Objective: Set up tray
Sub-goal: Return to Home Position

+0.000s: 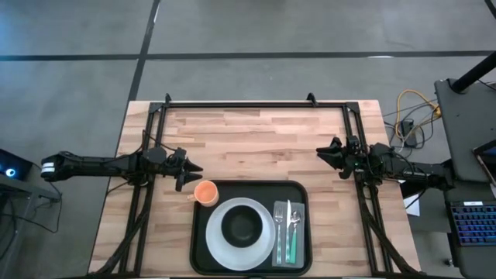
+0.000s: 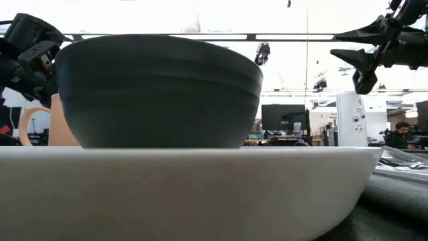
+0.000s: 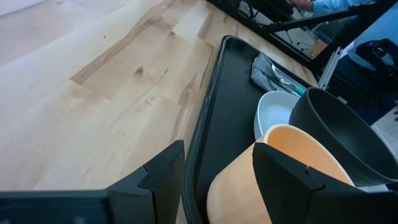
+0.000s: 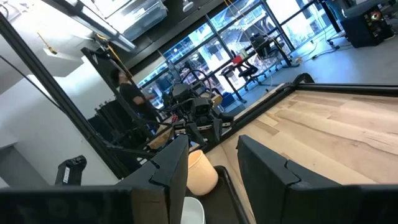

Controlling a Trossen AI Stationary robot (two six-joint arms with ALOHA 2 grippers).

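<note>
The black tray [image 1: 203, 240] lies at the table's near middle. On it rest a white plate [image 1: 225, 249] with a dark bowl [image 1: 242, 226] in it, and cutlery [image 1: 288, 229] on a grey napkin [image 1: 280, 260]. An orange cup [image 1: 205, 192] stands upright in the tray's far left corner. My left gripper [image 1: 191, 177] is open and hovers just left of and above the cup, which shows ahead of its fingers in the left wrist view [image 3: 280, 180]. My right gripper [image 1: 325, 155] is partly shut, raised over the table far right of the tray.
Bare wood [image 1: 263, 139] lies between the two grippers and beyond the tray's far rim. A black frame [image 1: 256, 103] runs along the table's far edge and down both sides. Cables and equipment [image 1: 411, 120] sit off the table's right side.
</note>
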